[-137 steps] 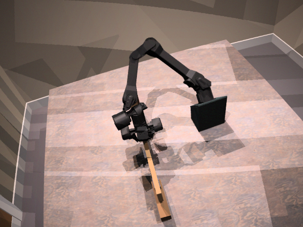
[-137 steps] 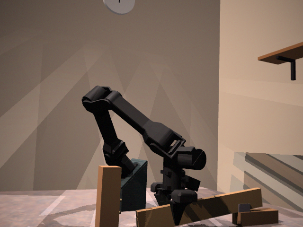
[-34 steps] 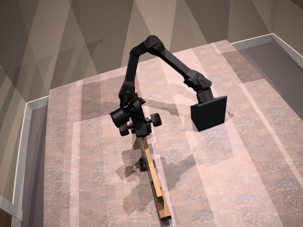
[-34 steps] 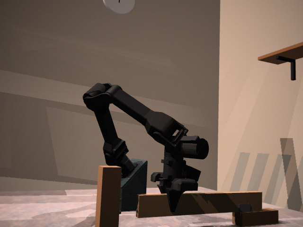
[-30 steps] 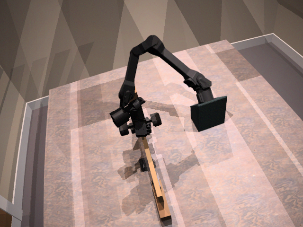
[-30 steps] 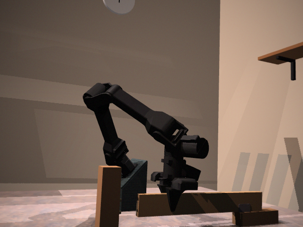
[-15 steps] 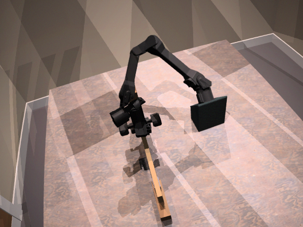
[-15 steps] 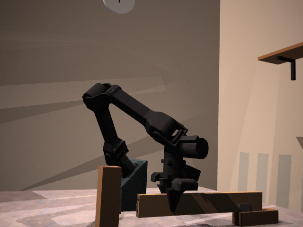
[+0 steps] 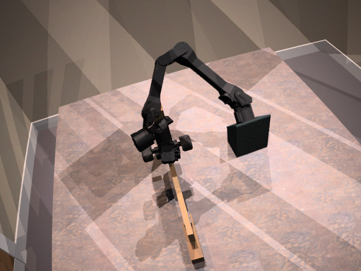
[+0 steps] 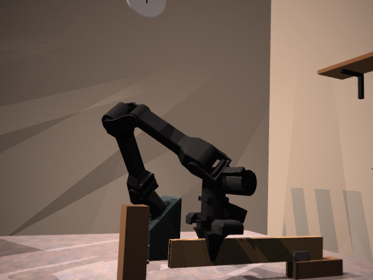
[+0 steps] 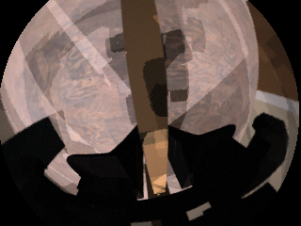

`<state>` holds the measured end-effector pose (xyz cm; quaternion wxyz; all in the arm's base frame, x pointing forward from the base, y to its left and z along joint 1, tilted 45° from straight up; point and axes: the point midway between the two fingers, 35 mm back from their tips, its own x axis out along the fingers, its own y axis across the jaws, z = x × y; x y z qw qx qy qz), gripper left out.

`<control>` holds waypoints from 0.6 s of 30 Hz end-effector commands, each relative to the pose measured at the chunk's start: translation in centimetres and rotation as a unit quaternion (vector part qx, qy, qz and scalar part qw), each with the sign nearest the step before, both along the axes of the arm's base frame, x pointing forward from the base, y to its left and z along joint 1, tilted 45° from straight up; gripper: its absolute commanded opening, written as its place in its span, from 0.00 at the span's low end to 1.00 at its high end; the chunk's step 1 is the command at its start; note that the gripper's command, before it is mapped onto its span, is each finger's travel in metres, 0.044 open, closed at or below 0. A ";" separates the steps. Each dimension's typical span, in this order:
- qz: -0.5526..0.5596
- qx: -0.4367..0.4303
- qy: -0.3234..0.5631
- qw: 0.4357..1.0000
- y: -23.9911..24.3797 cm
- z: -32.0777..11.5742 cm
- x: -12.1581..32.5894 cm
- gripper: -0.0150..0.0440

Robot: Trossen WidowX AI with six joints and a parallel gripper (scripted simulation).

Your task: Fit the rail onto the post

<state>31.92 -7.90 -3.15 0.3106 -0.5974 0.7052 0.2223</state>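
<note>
The wooden rail (image 9: 181,201) (image 10: 264,249) (image 11: 141,38) is held close to level, with its near end raised off the table. My gripper (image 10: 213,253) (image 11: 149,124) is shut on the rail nearer its near end, one finger on each side. The post (image 10: 135,241) stands upright left of the rail in the exterior view. Two short pegs, the upper (image 10: 148,247) and the lower (image 10: 147,261), face the rail's end across a gap. The far end is over the footboard block (image 9: 198,255) (image 10: 319,268), behind the grey bracket plate (image 10: 301,255); its exact seating is hidden. The holes are not visible.
The arm's dark teal base (image 9: 252,136) (image 10: 166,241) stands beside the rail's line, behind the post in the exterior view. The arm arches over from it. A wall shelf (image 10: 346,66) and a round clock (image 10: 147,6) are high in the background.
</note>
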 end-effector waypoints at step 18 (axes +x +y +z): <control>0.003 0.003 -0.003 1.000 0.2 0.0 0.1 0.25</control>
